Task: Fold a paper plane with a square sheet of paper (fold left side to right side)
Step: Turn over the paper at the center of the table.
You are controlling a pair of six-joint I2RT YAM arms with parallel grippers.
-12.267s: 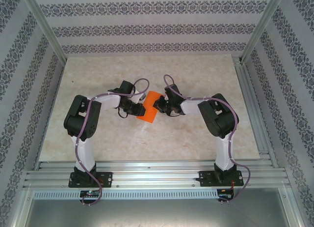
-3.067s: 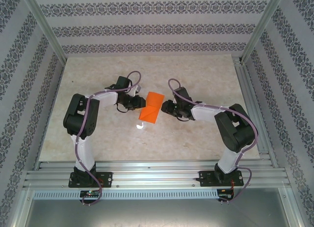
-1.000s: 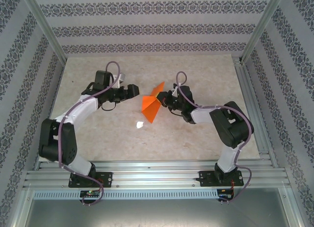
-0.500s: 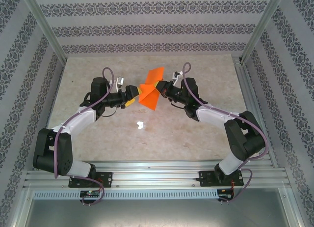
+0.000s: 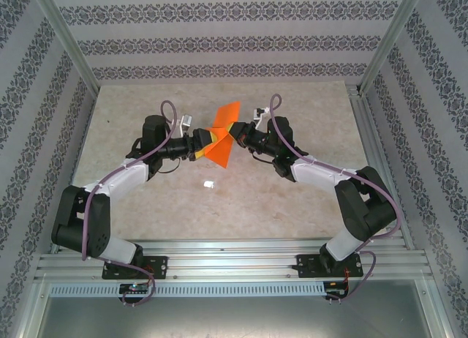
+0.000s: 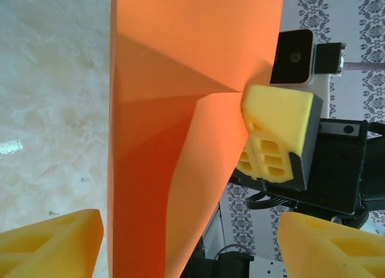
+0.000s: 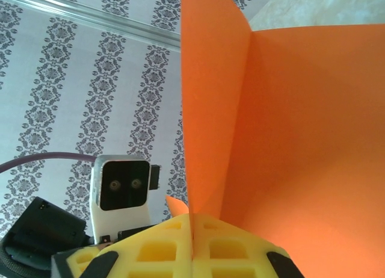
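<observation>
The square sheet of paper (image 5: pixel 218 149), bright orange and creased, hangs above the table's middle between both arms. My right gripper (image 5: pixel 235 135) is shut on its right edge; in the right wrist view the yellow pads (image 7: pixel 150 254) pinch a paper fold (image 7: pixel 313 139) that rises upright from them. My left gripper (image 5: pixel 200 143) meets the sheet from the left. In the left wrist view its two fingers (image 6: pixel 48 242) stand wide apart at the bottom corners, with the paper (image 6: pixel 180 79) hanging between them. The right gripper's fingers (image 6: pixel 277 133) clamp the sheet's far side there.
A small white shiny spot (image 5: pixel 208 183) lies on the marble tabletop (image 5: pixel 292 206) just in front of the paper. Patterned walls and metal rails (image 5: pixel 380 155) enclose the table. The left wrist camera (image 7: pixel 120 185) faces the right wrist view from close by.
The right gripper has lifted the paper up and away from the table. The left gripper has swung in from the left until its fingers straddle the sheet, and its jaws have widened a lot.
</observation>
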